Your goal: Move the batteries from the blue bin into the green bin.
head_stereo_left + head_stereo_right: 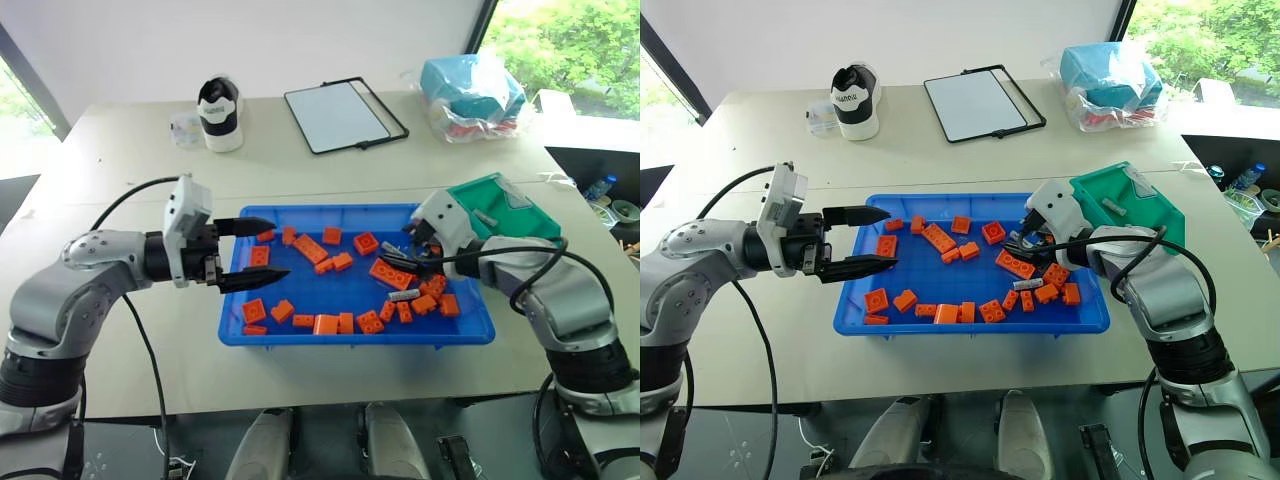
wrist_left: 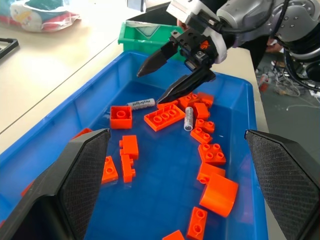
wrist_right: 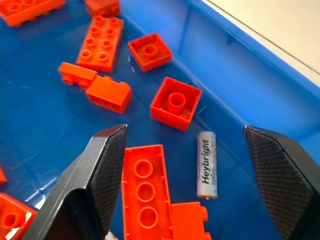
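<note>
the right gripper (image 2: 172,75) hangs with its black fingers spread and empty over the right end of the large shallow bright-blue plastic bin (image 1: 300,338), nose angled down among scattered orange toy bricks (image 1: 388,272). two small silvery-grey cylinder batteries lie loose there: one printed battery (image 3: 207,164) just beside a long orange brick and a square one, another (image 2: 188,118) wedged against the brick pile. a third battery (image 1: 485,215) already lies in the smaller teal-green plastic bin (image 1: 520,222) at the blue bin's far right corner. the left gripper (image 1: 254,250) hovers spread and empty over the blue bin's left end. the risk i see — the fingers closing on a neighbouring brick along with the battery, or nudging the round cell so it rolls away under the bricks.
</note>
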Controlling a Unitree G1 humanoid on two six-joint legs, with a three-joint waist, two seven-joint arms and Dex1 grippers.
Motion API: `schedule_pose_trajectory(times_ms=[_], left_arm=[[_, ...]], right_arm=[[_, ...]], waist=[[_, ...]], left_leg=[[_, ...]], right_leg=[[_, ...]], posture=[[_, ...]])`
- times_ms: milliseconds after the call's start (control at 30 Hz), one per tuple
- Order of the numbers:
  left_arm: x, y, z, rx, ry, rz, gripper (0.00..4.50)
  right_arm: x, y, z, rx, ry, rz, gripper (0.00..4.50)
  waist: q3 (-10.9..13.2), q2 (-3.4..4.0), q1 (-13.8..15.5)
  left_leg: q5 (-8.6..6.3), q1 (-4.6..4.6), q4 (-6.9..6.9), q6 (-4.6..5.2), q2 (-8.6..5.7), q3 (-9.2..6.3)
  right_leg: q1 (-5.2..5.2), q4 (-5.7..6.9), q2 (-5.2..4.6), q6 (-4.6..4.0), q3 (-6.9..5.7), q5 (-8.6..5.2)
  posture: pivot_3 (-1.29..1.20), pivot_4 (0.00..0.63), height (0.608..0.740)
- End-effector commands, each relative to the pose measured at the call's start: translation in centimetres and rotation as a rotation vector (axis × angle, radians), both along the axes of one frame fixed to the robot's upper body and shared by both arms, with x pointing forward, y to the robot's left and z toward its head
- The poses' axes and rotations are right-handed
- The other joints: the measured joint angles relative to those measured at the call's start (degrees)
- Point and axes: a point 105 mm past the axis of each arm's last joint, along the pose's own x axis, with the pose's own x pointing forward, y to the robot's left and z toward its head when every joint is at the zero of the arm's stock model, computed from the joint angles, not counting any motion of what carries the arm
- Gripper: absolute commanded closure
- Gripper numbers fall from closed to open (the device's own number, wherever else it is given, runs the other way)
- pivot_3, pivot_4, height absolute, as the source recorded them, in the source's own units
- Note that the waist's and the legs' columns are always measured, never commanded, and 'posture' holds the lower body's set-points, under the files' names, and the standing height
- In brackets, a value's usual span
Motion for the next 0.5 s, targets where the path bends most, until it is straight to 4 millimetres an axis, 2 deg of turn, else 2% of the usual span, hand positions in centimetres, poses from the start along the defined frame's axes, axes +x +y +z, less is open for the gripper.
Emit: schedule_pose_trajectory(times_ms=[33, 167, 233, 367, 500], left_arm=[[-0.5, 0.1, 0.9, -0.002, -0.042, -0.001, 0.0], [-0.3, 0.1, 1.2, -0.004, -0.049, -0.001, 0.0], [-0.3, 0.1, 1.2, -0.006, -0.051, 0.0, 0.0], [-0.4, 0.1, 1.2, -0.008, -0.052, 0.002, 0.0], [-0.5, 0.1, 1.2, -0.01, -0.054, 0.008, 0.0]], right_arm=[[-2.2, -0.3, 0.2, -0.118, -0.017, 0.175, 0.73], [-1.6, -3.1, -0.6, -0.314, 0.009, 0.254, 0.73], [-1.9, -3.9, -1.0, -0.371, 0.033, 0.317, 0.73], [-1.8, -4.7, -1.7, -0.429, 0.059, 0.379, 0.73], [-1.1, -4.6, -2.0, -0.445, 0.066, 0.399, 0.73]], waist=[[0.0, 0.01, 0.16], [0.02, -0.02, -0.16], [0.02, -0.02, -0.22], [0.02, -0.01, -0.21], [0.02, -0.02, -0.08]], left_leg=[[0.0, -0.01, 0.0, 0.0, -0.01, 0.0], [-0.01, -0.01, 0.06, 0.02, -0.01, 0.06], [-0.01, 0.02, 0.09, 0.02, 0.01, 0.1], [-0.02, 0.02, 0.05, 0.03, 0.05, 0.08], [-0.02, 0.02, 0.06, 0.03, 0.04, 0.08]], right_leg=[[0.0, 0.0, 0.0, 0.0, -0.01, 0.0], [0.07, -0.08, -0.01, 0.02, -0.03, -0.01], [0.07, -0.07, 0.0, 0.02, -0.01, -0.01], [0.05, -0.06, 0.04, 0.02, -0.02, -0.01], [0.05, -0.06, 0.02, 0.02, -0.01, -0.01]], posture=[[0.0, 0.15, 0.731], [0.0, 0.15, 0.731], [0.0, 0.15, 0.731], [0.0, 0.15, 0.731], [0.0, 0.15, 0.731]])
